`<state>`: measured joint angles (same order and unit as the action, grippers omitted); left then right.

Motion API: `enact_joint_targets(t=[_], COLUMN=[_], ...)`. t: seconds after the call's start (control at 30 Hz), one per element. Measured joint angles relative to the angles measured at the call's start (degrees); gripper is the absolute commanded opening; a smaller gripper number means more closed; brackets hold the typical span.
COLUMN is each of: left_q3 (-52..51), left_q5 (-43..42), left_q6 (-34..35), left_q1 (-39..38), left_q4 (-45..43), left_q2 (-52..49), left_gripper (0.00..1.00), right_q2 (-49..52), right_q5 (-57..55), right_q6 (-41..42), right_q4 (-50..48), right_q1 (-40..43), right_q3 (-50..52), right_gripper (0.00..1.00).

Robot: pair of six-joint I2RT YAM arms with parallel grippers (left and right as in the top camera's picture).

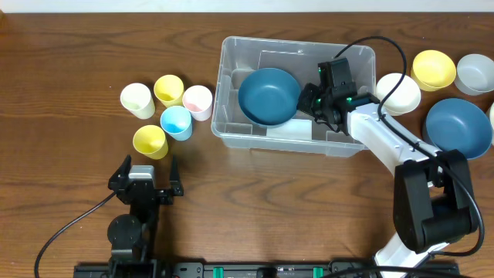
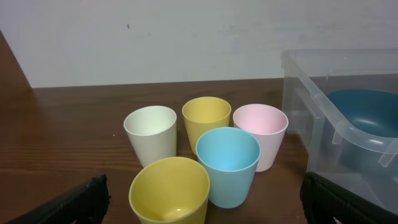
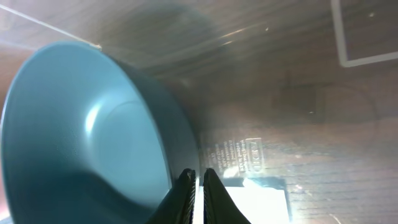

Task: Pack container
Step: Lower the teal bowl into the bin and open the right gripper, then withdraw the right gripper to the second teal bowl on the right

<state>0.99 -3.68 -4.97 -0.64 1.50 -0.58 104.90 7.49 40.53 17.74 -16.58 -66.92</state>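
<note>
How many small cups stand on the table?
5, clustered left of the container: cream cup, far yellow cup, pink cup, blue cup, near yellow cup. None seems hidden.

A large clear plastic container [image 1: 297, 44] is sitting upright and open-topped on the wooden surface [image 1: 77, 46], right of centre. It is rectangular with rounded corners, its long sides running left to right. A pale rectangular label [image 1: 289, 130] is showing by its near wall. A dark blue bowl [image 1: 266, 94] is lying in its left half.
</note>
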Motion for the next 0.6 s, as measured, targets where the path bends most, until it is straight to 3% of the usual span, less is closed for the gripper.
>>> enact_joint_targets(t=[0.1,0.27,0.33,0.43,0.6], left_q3=[0.0,0.0,0.0,0.0,0.0], left_q5=[0.0,0.0,0.0,0.0,0.0], left_q6=[0.0,0.0,0.0,0.0,0.0], left_q1=[0.0,0.0,0.0,0.0,0.0], left_q4=[0.0,0.0,0.0,0.0,0.0], left_q2=[0.0,0.0,0.0,0.0,0.0], left_gripper=[0.98,0.98,0.98,0.98,0.98], right_q2=[0.0,-0.44,-1.86,-6.86,-20.5], right_q5=[-0.92,-1.53,-1.73,-2.03,-4.13], right_q6=[-0.33,-3.63,-5.38,-8.09,-11.52], right_q4=[-0.28,0.04,0.7,1.42,3.1], right_q1=[0.09,1.01,1.44,2.1,3.26], right_q3=[0.0,0.0,0.0,0.0,-0.96], right_gripper=[0.17,0.38,0.5,0.67,0.83])
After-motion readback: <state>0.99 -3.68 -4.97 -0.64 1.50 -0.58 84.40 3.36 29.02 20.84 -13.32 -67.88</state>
